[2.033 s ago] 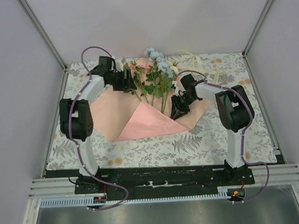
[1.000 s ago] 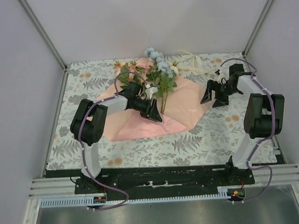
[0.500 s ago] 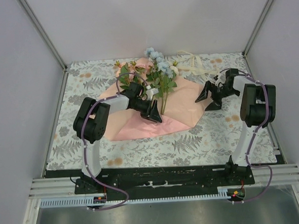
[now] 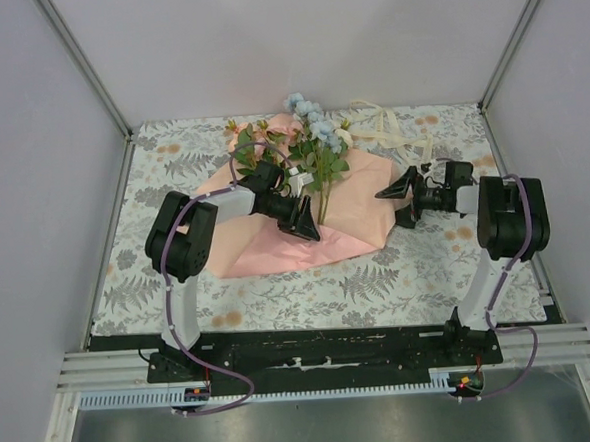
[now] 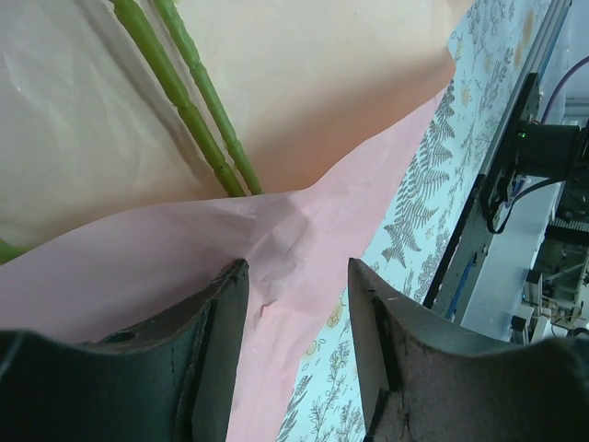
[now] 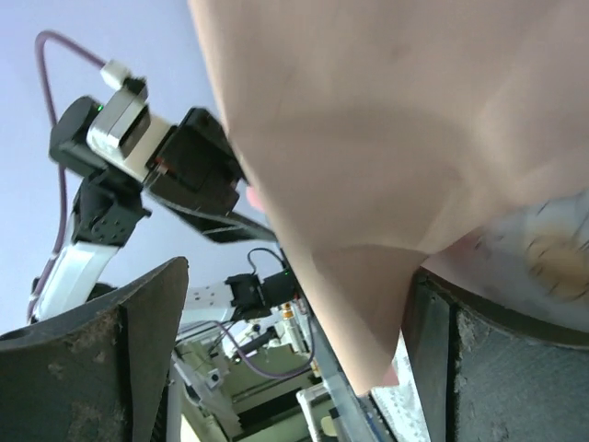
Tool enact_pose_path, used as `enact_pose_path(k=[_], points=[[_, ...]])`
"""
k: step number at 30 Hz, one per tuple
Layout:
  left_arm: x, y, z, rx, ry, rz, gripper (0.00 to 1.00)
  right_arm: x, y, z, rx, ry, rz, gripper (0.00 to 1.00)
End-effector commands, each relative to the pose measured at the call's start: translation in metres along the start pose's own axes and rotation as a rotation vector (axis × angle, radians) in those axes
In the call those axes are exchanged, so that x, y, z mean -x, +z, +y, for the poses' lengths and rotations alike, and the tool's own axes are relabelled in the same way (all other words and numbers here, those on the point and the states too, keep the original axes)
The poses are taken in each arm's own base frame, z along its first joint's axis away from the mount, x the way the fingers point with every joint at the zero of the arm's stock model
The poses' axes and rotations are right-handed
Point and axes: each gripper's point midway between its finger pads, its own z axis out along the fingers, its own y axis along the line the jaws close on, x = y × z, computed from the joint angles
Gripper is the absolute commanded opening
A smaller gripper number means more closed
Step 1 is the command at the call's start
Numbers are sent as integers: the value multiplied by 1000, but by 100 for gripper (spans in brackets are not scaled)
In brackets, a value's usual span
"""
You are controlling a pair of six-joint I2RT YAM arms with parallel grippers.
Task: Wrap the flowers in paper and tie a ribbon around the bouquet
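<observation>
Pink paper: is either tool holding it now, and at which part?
Neither holds it. The right tool is open around a corner of the paper; the left tool is open over the folded flap.

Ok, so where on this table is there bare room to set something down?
Free: the tablecloth strip between the near edge of the paper and the base rail, plus the back-left corner. Crowded: middle and back right, with flowers, ribbon, left gripper and right gripper on or beside the paper.

On the paper [image 4: 366,199] the flowers [image 4: 315,145], ribbon [image 4: 389,127] behind to the right, my left pincer [image 4: 303,220] on the paper before the stems, my right pincer [image 4: 397,203] at its right edge.
</observation>
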Motion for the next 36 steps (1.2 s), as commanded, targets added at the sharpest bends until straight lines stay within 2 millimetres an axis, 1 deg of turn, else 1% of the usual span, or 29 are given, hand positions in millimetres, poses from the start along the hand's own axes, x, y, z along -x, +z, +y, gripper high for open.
enact_pose_path(k=[1,3,5,8,9,10,12,13,15,18,20,22,24,25,29,30,31,32,34,36], points=[[8,0,12,27,52,-17,56,-5,-14,56,199,-70,-54,98],[9,-1,12,27,52,-17,56,-14,-15,53,205,-49,-58,98],[9,-1,13,30,51,-19,56,-16,-19,53,190,-67,-90,98],[10,-2,13,32,54,-21,56,-2,-27,51,126,-113,-168,98],[9,-2,13,31,53,-20,56,4,-29,48,83,-112,-195,98],[8,-3,14,35,50,-19,56,12,-33,40,29,-98,-235,98],[8,-2,16,38,52,-18,56,23,-38,34,-17,-85,-310,98],[8,-2,17,37,49,-17,56,26,-38,33,-21,-76,-328,98],[9,-1,17,35,48,-18,57,27,-34,33,2,-39,-311,98],[10,-1,18,38,48,-22,56,28,-28,24,-25,-29,-298,97],[10,-1,17,28,41,-24,56,25,-24,20,-48,-46,-279,90],[11,-1,7,-9,38,-31,56,19,-20,18,-63,-52,-250,83],[16,-2,-4,-25,55,-61,55,12,-18,16,-82,-63,-224,79],[22,-3,-11,-33,73,-84,56,9,-17,14,-94,-61,-214,77],[29,-3,-34,-80,80,-112,51,6,-16,11,-129,-81,-201,69],[30,-2,-40,-88,89,-115,50,7,-17,11,-133,-91,-202,66],[30,-1,-48,-99,98,-115,49,9,-16,13,-136,-108,-200,59],[31,-2,-52,-103,104,-118,48,11,-16,14,-136,-120,-202,56],[29,-2,-62,-115,109,-125,44,8,-15,13,-149,-107,-185,46],[30,-6,-71,-123,110,-141,42,7,-14,15,-150,-117,-178,40]])
